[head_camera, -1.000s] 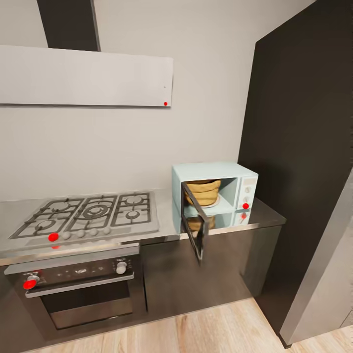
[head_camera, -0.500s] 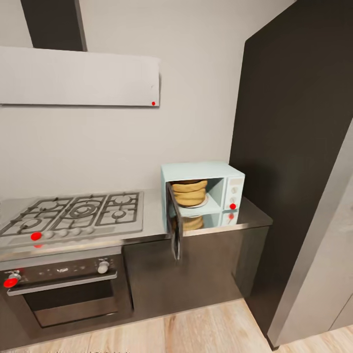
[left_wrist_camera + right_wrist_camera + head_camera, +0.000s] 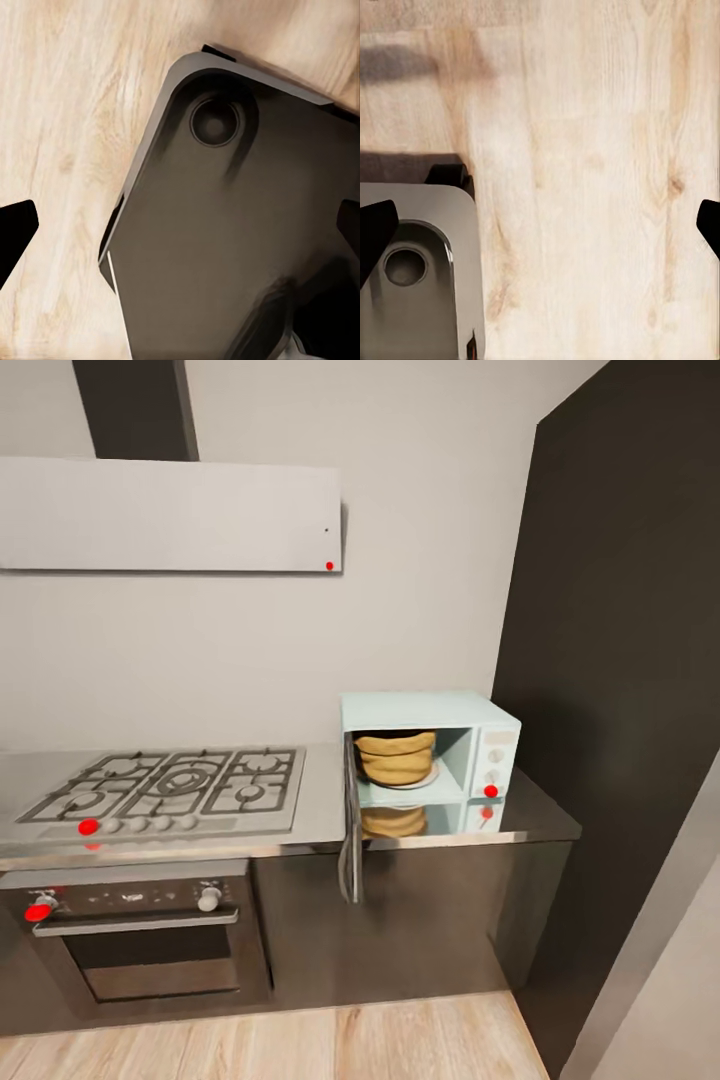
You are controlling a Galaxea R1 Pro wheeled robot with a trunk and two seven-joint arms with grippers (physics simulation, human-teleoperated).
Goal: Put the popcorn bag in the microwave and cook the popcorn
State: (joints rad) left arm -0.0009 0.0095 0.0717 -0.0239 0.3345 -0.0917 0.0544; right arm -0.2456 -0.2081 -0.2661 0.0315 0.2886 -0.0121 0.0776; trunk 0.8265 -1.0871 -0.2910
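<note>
The pale-blue microwave (image 3: 432, 712) stands at the right end of the grey countertop (image 3: 325, 812), against the wall. Its dark door (image 3: 350, 838) hangs open toward me, seen nearly edge-on. The tan popcorn bag (image 3: 395, 756) sits upright on the round plate inside the cavity, and its reflection shows in the glossy worktop below. My left gripper (image 3: 180, 229) is open, hanging over the robot's dark base and the wood floor. My right gripper (image 3: 540, 229) is open too, above bare wood floor, with nothing between the fingers.
A gas hob (image 3: 170, 785) lies left of the microwave, above a dark built-in oven (image 3: 150, 935). A pale hood (image 3: 170, 515) hangs on the wall. A tall dark cabinet (image 3: 620, 710) closes the right side. Wood floor (image 3: 300, 1040) runs along the cabinet fronts.
The whole head view has shifted sideways and back, so the camera moved. The bag stays inside the microwave and the door stays open, now seen more edge-on.
</note>
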